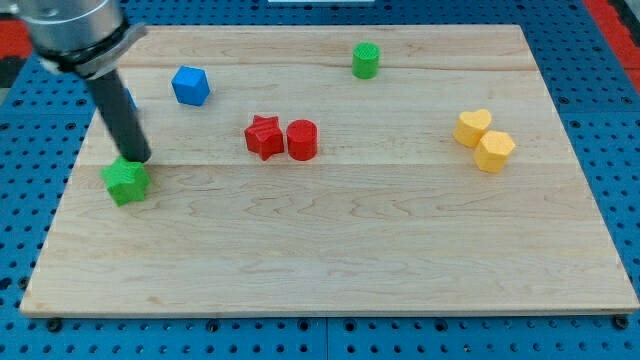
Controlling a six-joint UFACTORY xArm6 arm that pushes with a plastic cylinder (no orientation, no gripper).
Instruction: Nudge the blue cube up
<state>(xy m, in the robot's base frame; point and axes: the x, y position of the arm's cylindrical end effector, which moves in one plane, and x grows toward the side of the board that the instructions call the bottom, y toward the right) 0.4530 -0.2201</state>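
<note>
The blue cube sits on the wooden board near the view's top left. My tip is at the left side, below and to the left of the blue cube, just above a green star block and touching or nearly touching it. A second blue block peeks out behind the rod, mostly hidden.
A red star and a red cylinder sit side by side at the middle. A green cylinder is at the top centre. A yellow heart and a yellow hexagon are at the right.
</note>
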